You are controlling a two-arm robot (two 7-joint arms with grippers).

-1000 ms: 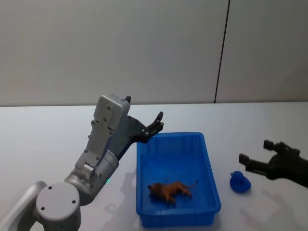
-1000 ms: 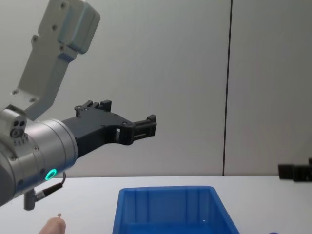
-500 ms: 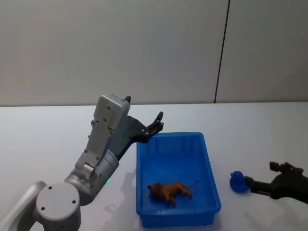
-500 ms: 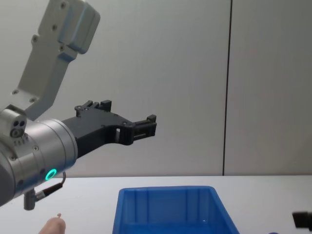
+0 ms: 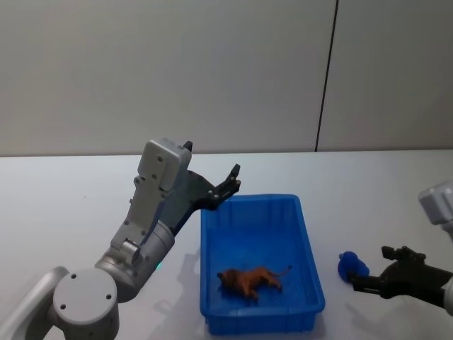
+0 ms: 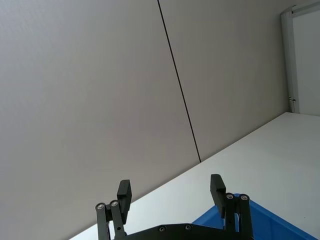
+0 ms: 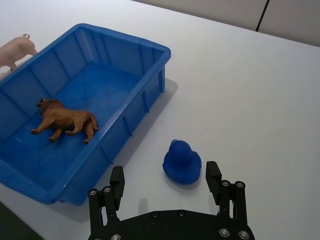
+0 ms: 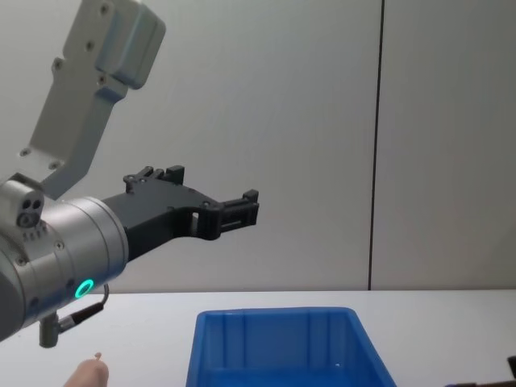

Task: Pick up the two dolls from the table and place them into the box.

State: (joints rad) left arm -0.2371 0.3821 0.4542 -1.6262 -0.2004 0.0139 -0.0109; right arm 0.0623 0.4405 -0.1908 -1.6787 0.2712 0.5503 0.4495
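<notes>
The reddish-brown doll [image 5: 250, 281] [image 7: 65, 119] lies on its side inside the blue box [image 5: 310, 255] [image 7: 145, 95] [image 8: 274, 318]. On the white table [image 5: 64, 205], beyond the box's left wall, rests the peach-pink doll [image 7: 15, 50] [image 8: 85, 373]. My left gripper [image 5: 230, 185] [image 8: 242, 210] [image 6: 170, 190] hangs open and empty, high over the box's back left corner. Low at the right, my right gripper [image 5: 369, 268] [image 7: 165, 170] is open, its fingers [image 7: 214, 176] on either side of a small blue duck toy [image 5: 352, 266] [image 7: 182, 161], not touching it.
The blue duck stands on the table just right of the box's right wall. A grey wall with a dark vertical seam [image 5: 325, 78] rises behind the table. Bare tabletop [image 7: 250, 85] stretches to the right and behind the box.
My right gripper has dropped lower and drawn back toward the table's front edge, close to the blue duck. The left arm, the box and the dolls have not moved.
</notes>
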